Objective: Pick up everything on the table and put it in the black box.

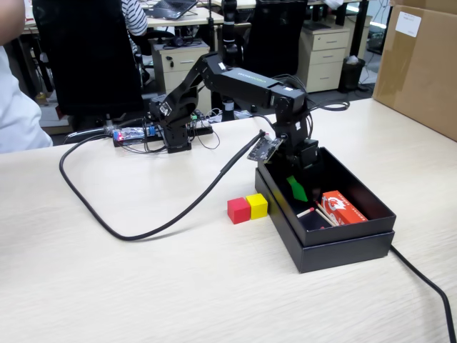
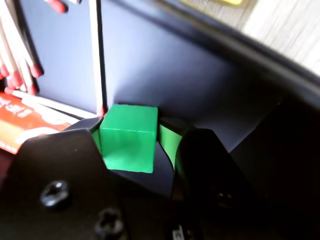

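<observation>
Being carried inside the black box (image 1: 343, 243): one green cube (image 2: 129, 137), gripped between the jaws of the claw (image 2: 135, 150), as the wrist view is showing it. The cube is being held low within the box, close to the inner wall on the side facing the two remaining cubes; whether it is touching the floor of the box cannot be told. In the fixed view the cube (image 1: 296, 189) is being shown just below the claw (image 1: 293, 175), so a release is judged to drop it straight down inside the box.

Being kept on the tabletop (image 1: 143, 286), just outside the box wall: one red cube (image 1: 238, 210) and one yellow cube (image 1: 257, 206), touching each other, the yellow one nearer the box.

Being stored in the box already: an orange-red matchbox (image 1: 341, 208) and loose matchsticks (image 2: 15, 65), lying toward the box end away from the arm's base.

Being hidden: the jaw tips, largely covered by the cube and the claw's own black body; the box floor beneath the cube.
</observation>
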